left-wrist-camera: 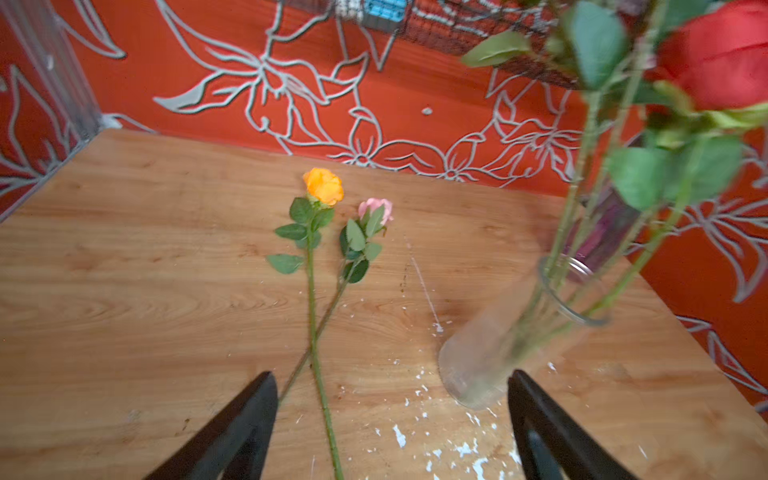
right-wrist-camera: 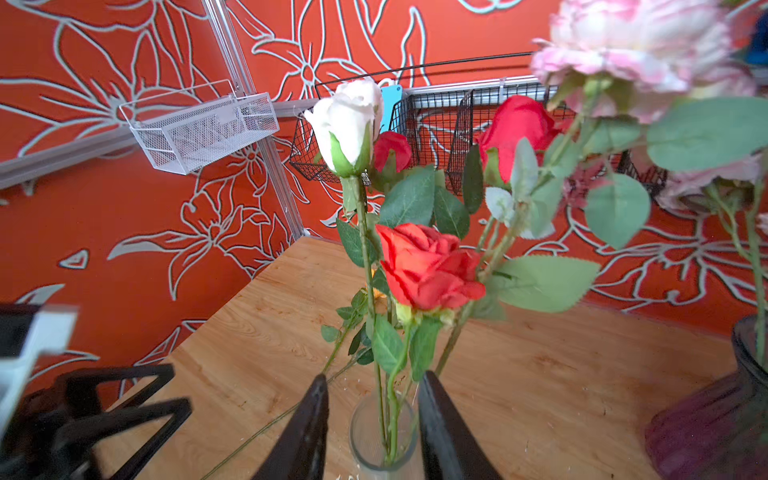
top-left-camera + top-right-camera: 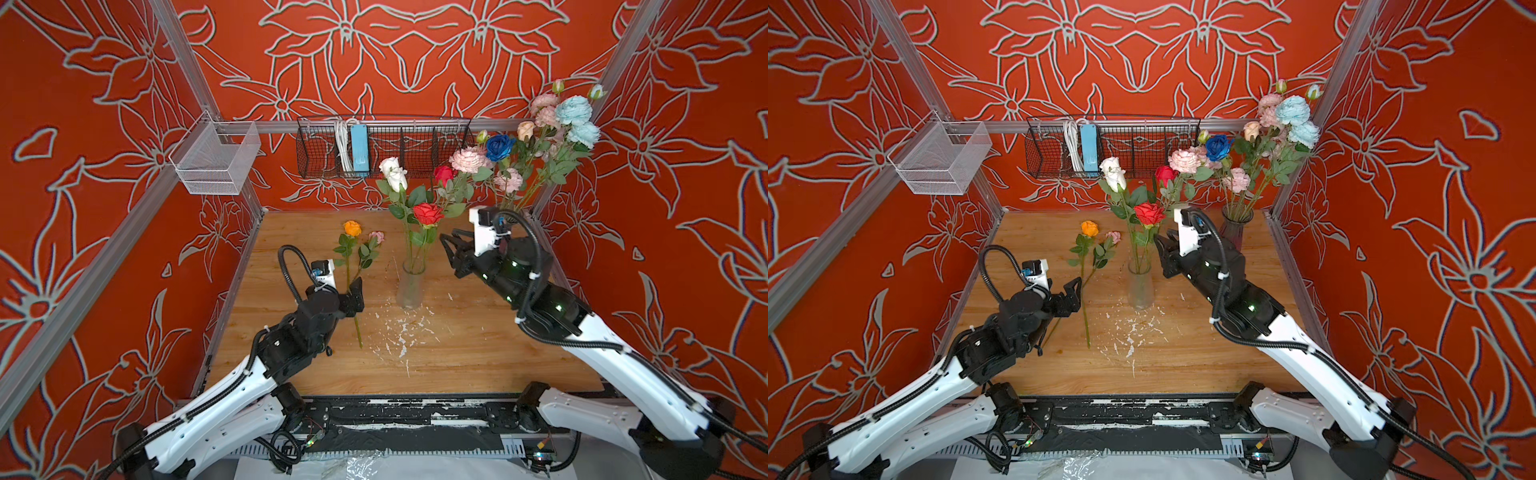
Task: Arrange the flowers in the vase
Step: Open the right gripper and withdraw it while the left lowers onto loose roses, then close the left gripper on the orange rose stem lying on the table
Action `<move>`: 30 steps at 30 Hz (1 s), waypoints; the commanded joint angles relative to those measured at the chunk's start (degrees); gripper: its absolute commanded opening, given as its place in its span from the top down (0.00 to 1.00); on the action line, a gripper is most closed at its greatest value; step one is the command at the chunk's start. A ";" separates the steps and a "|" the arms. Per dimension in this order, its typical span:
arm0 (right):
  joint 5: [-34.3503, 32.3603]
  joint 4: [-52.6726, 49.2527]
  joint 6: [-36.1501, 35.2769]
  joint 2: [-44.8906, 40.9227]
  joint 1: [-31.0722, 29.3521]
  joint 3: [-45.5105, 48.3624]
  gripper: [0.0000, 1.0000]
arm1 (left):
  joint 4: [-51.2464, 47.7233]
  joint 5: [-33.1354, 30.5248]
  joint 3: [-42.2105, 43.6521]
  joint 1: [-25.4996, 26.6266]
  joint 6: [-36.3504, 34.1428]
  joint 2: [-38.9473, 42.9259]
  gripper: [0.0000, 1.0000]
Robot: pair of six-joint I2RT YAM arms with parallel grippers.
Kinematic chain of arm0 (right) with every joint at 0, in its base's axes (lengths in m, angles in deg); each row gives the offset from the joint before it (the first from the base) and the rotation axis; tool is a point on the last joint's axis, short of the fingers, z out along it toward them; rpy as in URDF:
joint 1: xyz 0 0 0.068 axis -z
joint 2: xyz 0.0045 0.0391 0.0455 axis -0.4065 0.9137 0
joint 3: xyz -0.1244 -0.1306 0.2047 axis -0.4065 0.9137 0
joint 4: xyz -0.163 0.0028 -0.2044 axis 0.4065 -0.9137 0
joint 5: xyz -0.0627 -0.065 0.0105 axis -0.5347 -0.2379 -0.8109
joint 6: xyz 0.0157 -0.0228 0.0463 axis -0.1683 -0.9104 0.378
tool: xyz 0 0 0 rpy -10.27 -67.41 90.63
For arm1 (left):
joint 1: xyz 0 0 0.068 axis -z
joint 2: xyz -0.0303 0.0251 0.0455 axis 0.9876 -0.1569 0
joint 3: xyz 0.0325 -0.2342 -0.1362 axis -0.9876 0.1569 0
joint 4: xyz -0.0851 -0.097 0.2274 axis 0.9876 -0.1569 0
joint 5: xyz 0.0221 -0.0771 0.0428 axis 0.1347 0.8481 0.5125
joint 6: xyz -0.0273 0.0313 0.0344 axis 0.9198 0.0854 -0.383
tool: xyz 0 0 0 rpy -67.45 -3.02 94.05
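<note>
Under the left claw (image 1: pixel 391 374), its jaws wide apart, the thin stem of the orange rose (image 1: pixel 323 187) looks light and springy, best pinched on its bare lower length; right claw (image 2: pixel 374 374) apart, empty.

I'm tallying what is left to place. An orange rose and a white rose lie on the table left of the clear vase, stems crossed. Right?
Not quite: the second flower is a pink rose, not white. The left wrist view shows it and the orange rose on the table, stems crossed; a top view shows the white rose standing in the clear vase.
</note>
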 commanded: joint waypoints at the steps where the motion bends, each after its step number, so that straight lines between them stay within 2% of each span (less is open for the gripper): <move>1: -0.60 -4.09 5.54 -5.31 -0.38 7.45 0.61 | -7.17 10.37 -3.34 -8.04 6.54 -7.71 0.14; 4: -1.08 -5.43 10.04 -11.60 -0.31 15.99 0.61 | -9.78 14.55 -7.45 -12.87 7.16 -19.40 0.15; 9: -2.68 -9.46 14.85 -19.20 -0.29 25.57 0.60 | -12.74 15.09 -17.42 -15.28 2.94 -38.01 0.19; 11: -2.63 -10.33 15.97 -21.36 -0.21 27.96 0.60 | -14.49 16.41 -22.12 -15.82 1.56 -44.75 0.23; 14: -2.35 -10.84 17.67 -23.24 -0.14 30.40 0.60 | -17.94 19.35 -28.85 -17.89 1.13 -53.18 0.35; 18: -1.76 -10.22 18.01 -24.37 -0.16 31.61 0.60 | -19.89 18.70 -33.83 -20.23 1.72 -59.72 0.47; 20: -1.55 -9.93 18.01 -24.59 -0.21 31.97 0.60 | -19.72 18.26 -35.01 -20.89 1.29 -61.36 0.50; 25: -1.63 -9.26 17.41 -24.10 -0.16 32.50 0.60 | -20.48 19.45 -39.05 -22.75 -0.60 -67.07 0.66; 28: -1.37 -9.08 17.05 -24.03 -0.15 32.25 0.60 | -20.22 20.18 -40.57 -23.34 -2.03 -69.36 0.71; 30: -1.59 -9.13 16.80 -24.00 -0.18 32.10 0.60 | -21.87 19.64 -42.64 -23.68 -2.14 -70.79 0.77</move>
